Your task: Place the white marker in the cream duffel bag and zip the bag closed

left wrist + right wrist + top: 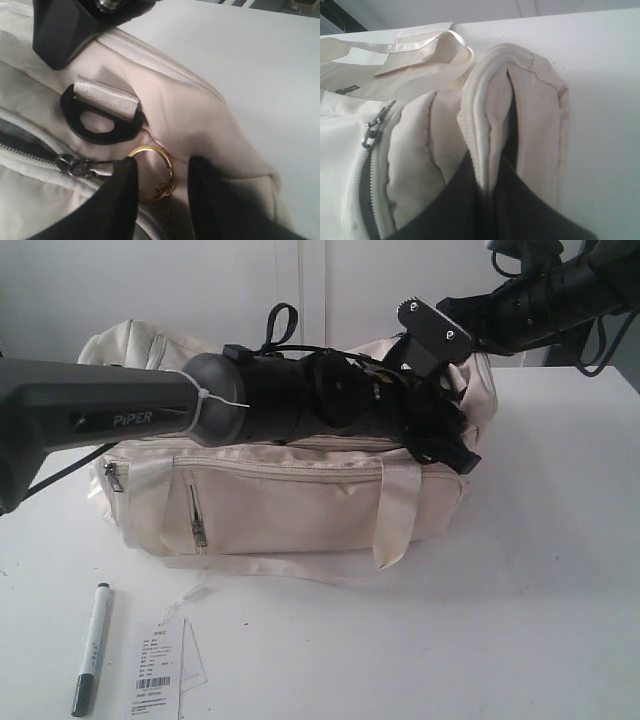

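The white marker [92, 648] with its dark cap lies on the table at the front left, far from both grippers. The cream duffel bag [290, 505] sits in the middle. My left gripper [160, 170] reaches over the bag's top to its right end. It is open, its two black fingers either side of a gold ring [167, 165] on the grey zipper pull [75, 165]. My right gripper [492, 187] is shut on a fold of the bag's end fabric [492, 115]. Dark lining shows in the zip gap [364, 195].
A white barcode paper tag [158, 670] lies beside the marker. A black strap ring [100, 122] sits on the bag just beyond the left fingers. The right gripper's body [70, 25] hangs close above it. Bare white table [560, 570] lies right of the bag.
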You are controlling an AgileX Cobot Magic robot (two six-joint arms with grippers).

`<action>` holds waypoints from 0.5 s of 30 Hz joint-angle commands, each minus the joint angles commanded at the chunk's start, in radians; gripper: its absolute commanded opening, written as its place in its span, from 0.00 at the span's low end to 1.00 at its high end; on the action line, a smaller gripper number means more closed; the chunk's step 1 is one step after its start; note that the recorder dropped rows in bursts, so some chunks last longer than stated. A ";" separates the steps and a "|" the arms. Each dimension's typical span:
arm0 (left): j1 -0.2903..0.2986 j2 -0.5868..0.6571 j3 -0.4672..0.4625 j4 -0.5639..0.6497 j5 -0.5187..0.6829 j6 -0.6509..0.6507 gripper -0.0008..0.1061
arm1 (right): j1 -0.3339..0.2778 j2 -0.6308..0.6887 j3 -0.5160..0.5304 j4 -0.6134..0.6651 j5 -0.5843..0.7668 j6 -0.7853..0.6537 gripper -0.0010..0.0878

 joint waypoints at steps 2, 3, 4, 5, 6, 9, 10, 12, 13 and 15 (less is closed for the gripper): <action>0.000 0.000 0.000 0.000 0.010 0.030 0.02 | 0.000 0.000 0.000 0.000 0.000 0.000 0.01; 0.000 -0.002 0.000 0.000 0.025 0.050 0.01 | 0.000 0.000 0.000 0.000 0.000 0.000 0.01; 0.000 -0.002 0.000 0.000 0.033 0.057 0.01 | 0.000 0.000 0.000 0.000 0.000 0.000 0.01; 0.000 -0.008 0.000 0.000 0.041 0.057 0.01 | 0.000 0.000 0.000 0.000 0.000 0.000 0.01; 0.000 -0.011 0.000 0.000 0.046 0.057 0.01 | 0.000 0.000 0.000 0.000 0.000 0.000 0.01; 0.000 -0.038 0.000 0.000 0.048 0.057 0.01 | 0.000 0.000 0.000 0.000 0.000 0.000 0.01; 0.000 -0.047 0.000 0.000 0.048 0.061 0.01 | 0.000 0.000 0.000 0.000 0.000 0.000 0.01; 0.000 -0.060 0.000 0.000 0.060 0.085 0.01 | 0.000 0.000 0.000 0.000 0.000 0.000 0.01; 0.000 -0.069 0.000 0.000 0.069 0.093 0.01 | 0.000 0.000 0.000 0.000 0.000 0.000 0.01; 0.000 -0.073 0.000 0.000 0.084 0.103 0.01 | 0.000 0.000 0.000 0.000 0.000 0.000 0.01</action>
